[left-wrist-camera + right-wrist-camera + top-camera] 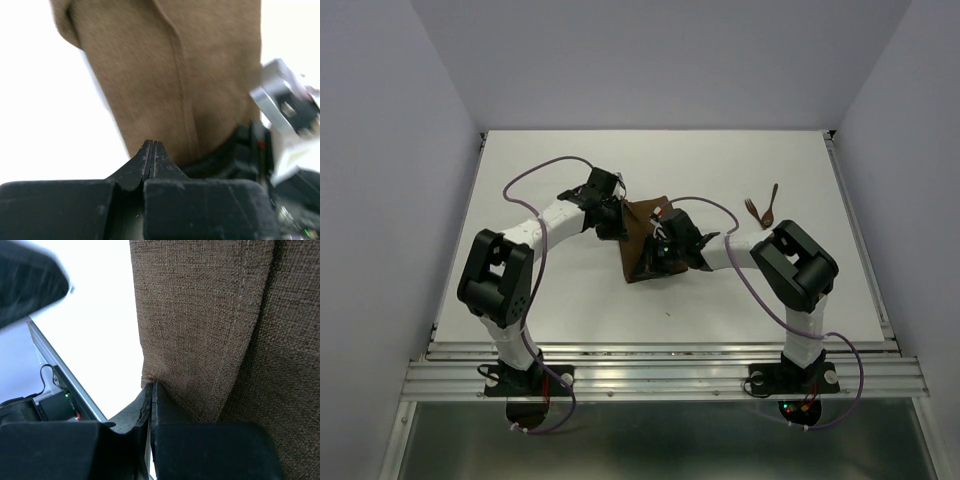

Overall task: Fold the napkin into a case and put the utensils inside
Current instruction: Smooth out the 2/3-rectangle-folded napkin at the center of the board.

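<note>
The left arm's (550, 220) jaws are shut and empty above the napkin. The cloth is lying mid-desk (570, 295), only partly folded and not yet a narrow case. The right arm's (740, 245) jaws are pinching its near edge. The fork (751, 208) and spoon (772, 203) are lying apart at right, untouched, with insertion still to come.

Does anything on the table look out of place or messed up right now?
Nothing spilled or damaged. The napkin sits skewed and half folded, pinched by the right gripper only, jaws shut. The fork and spoon lie apart on its right, splayed in a V.
</note>
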`<state>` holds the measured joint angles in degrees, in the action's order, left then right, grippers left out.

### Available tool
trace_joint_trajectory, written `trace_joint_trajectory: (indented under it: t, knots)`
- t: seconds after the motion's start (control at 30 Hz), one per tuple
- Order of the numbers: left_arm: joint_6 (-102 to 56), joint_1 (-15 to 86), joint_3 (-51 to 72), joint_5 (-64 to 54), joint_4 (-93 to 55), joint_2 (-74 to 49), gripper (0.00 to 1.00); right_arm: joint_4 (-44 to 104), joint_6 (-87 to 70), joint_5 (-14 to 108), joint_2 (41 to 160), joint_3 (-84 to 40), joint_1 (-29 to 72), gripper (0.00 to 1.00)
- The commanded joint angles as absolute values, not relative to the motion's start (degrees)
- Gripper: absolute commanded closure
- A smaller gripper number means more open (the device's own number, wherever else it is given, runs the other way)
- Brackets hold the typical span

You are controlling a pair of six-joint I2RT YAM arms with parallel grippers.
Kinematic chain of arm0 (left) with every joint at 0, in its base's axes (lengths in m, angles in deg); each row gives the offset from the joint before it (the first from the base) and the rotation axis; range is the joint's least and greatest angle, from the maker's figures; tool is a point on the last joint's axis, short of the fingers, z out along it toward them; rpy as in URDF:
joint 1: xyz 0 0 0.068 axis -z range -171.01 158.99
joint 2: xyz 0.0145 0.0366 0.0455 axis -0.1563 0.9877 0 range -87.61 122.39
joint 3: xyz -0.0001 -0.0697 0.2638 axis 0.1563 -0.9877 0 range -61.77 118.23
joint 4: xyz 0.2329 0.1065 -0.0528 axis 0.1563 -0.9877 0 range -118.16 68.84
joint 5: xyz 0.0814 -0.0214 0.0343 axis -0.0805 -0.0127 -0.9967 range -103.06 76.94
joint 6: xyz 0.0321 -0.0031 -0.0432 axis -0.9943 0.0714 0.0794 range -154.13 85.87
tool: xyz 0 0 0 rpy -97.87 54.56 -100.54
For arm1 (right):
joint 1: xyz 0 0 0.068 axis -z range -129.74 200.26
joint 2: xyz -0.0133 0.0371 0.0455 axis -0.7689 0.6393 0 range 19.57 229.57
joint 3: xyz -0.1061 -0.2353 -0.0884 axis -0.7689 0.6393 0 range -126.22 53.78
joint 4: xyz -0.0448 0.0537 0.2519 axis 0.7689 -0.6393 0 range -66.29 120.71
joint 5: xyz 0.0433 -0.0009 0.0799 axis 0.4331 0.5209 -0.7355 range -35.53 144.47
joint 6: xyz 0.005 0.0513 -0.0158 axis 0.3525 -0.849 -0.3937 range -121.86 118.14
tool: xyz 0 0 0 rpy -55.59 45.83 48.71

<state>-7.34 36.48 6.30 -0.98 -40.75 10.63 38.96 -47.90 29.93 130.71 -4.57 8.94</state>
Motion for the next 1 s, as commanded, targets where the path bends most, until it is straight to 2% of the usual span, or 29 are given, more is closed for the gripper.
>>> trace_joint_trajectory:
  t: [0.0, 0.33, 0.57, 0.73, 0.97]
  knots:
    - [-8.37, 36.15, 9.24, -6.82, -42.87, 13.02, 1.0, 33.7, -45.01, 34.6, 129.62, -3.09, 8.6, 0.99]
    - [-8.2, 36.32, 10.12, -4.01, -39.0, 20.85, 1.0, 31.24, -42.91, 34.25, 128.12, -1.94, 8.6, 0.99]
    - [-8.9, 35.45, 14.33, -5.41, -42.59, 13.12, 1.0, 27.99, -40.36, 33.99, 125.58, -1.24, 8.6, 0.99]
    - [-8.2, 30.18, 17.68, -7.87, -45.32, 11.97, 1.0, 26.67, -39.39, 34.25, 124.43, -1.24, 8.6, 0.99]
    - [-6.97, 24.46, 14.96, -10.95, -45.68, 14.96, 1.0, 26.58, -39.3, 34.34, 124.17, -1.41, 8.6, 0.99]
